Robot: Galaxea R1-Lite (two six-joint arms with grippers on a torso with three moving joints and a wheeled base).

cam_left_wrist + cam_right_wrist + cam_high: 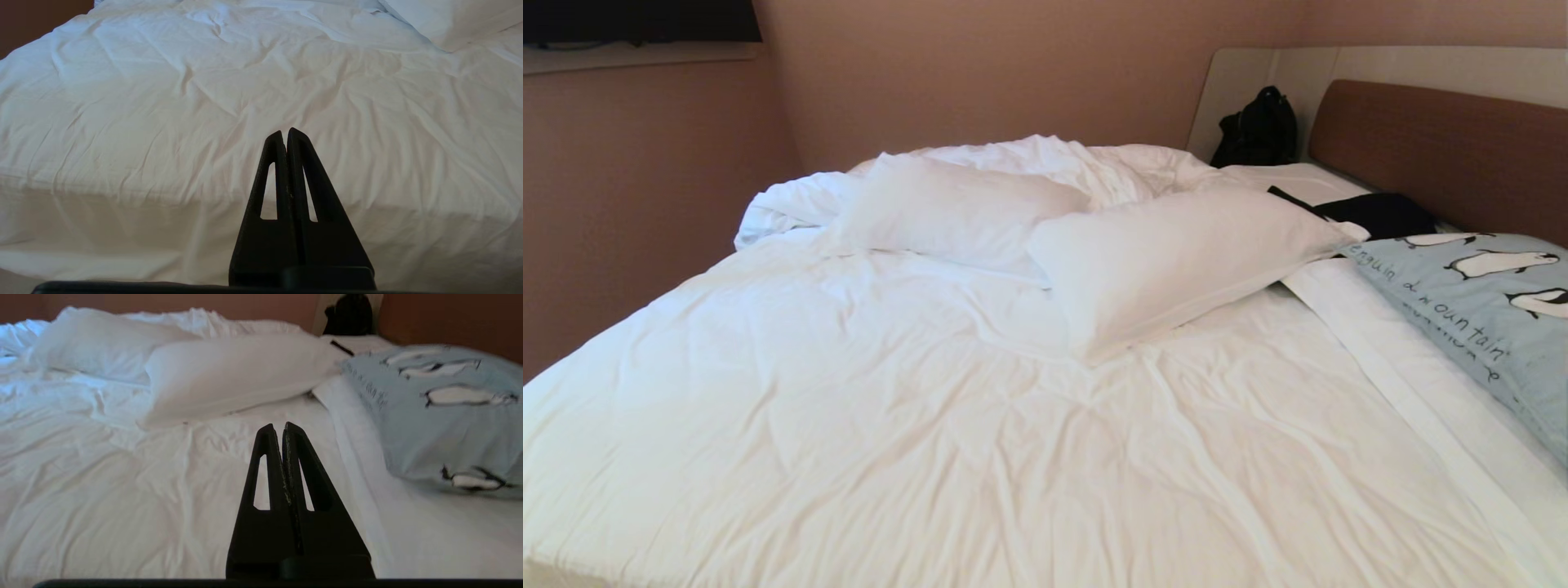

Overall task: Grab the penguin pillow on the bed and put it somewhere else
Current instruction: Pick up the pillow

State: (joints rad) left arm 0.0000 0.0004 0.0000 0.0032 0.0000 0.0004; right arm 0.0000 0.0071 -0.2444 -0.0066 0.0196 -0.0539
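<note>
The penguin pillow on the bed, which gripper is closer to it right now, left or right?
Right. The right gripper, shut, hangs over the bed with the penguin pillow just ahead to one side. The left gripper, also shut, faces only rumpled duvet, pillow out of its view.

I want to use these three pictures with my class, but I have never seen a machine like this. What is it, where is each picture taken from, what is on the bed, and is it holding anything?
It is a wheeled robot with two arms. The wide picture comes from a camera on its head; neither arm shows there. The other two come from cameras on its wrists, looking along each black two-fingered hand. The left hand and the right hand are both shut and hold nothing. On the bed lie a rumpled white duvet, two white pillows and, by the brown headboard, the penguin pillow, light blue. A black bag stands in the far corner.
</note>
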